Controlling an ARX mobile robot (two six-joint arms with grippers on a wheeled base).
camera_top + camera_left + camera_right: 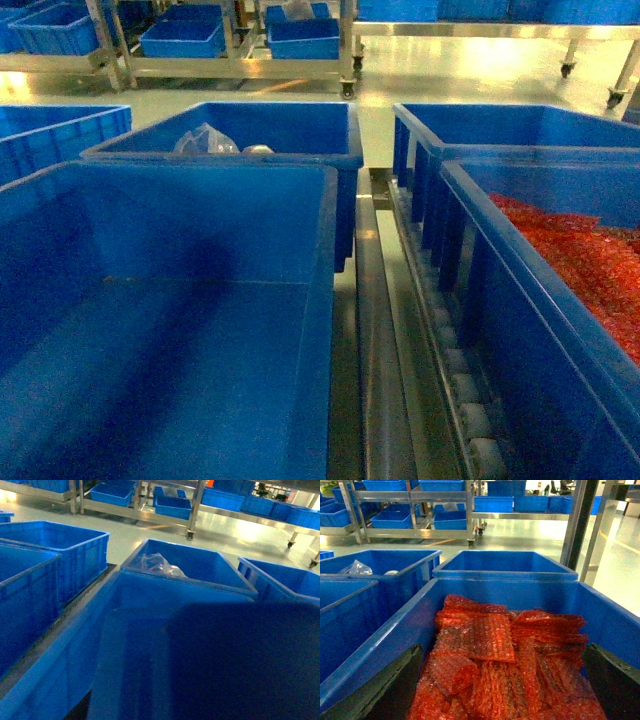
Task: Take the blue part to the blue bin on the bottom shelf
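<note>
Factory floor, pale glossy concrete, steel racks of blue crates at the back. Nearest in the head view: the blue bin (170, 330), big, deep, plain walls, nothing visible inside, sitting left of a steel rail with white rollers (470, 420), likely the bottom shelf. Just right of the rail, a crate of red netted material (590, 270), which fills the right wrist view. Behind the blue bin, touching or nearly so, a crate holding a clear plastic bag (205, 140); further right-back another blue crate (520, 125).

Blue part: in the left gripper, large and blurred in the left wrist view. No fingers show in the head or left wrist views; dark shapes at the right wrist view's bottom corners are fingers, spread wide.

Judgement: left arm is nearer the blue bin, its camera looks straight over it. The part is already held.
</note>
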